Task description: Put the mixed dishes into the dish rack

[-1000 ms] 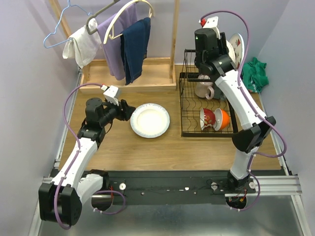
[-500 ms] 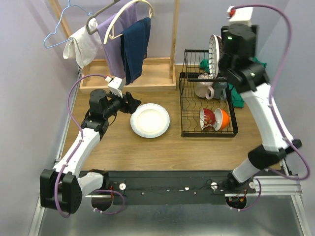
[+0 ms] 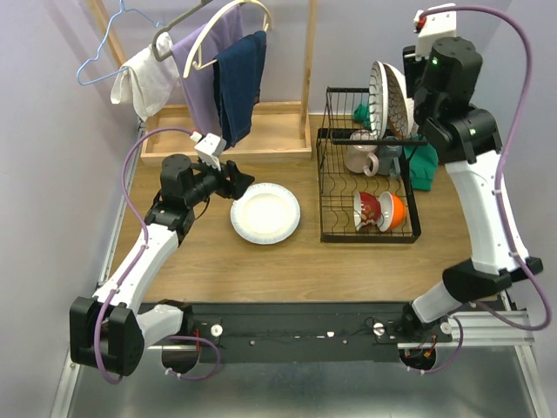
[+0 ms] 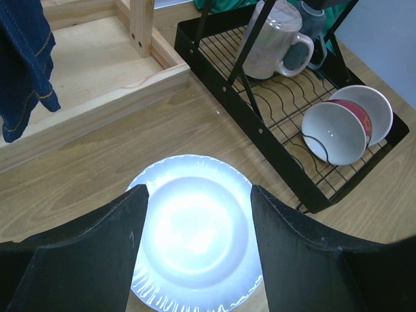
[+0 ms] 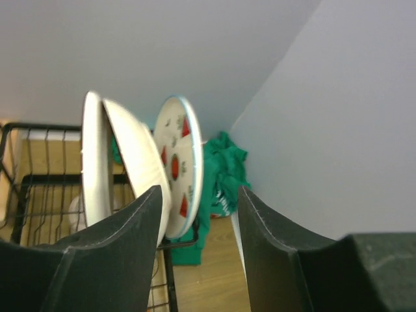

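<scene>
Left wrist: left pincer (image 4: 196, 192) spread wide, empty, above white plate (image 4: 195, 234) on worktop (image 4: 78, 182); I'd slip one finger under its rim.

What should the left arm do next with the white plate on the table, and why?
Probably lower the left gripper onto the rim of the white plate and close. Its fingers are open with the plate below them, lying flat on the table outside the dish rack. The right gripper is open and empty, up by the plates standing in the rack.
</scene>
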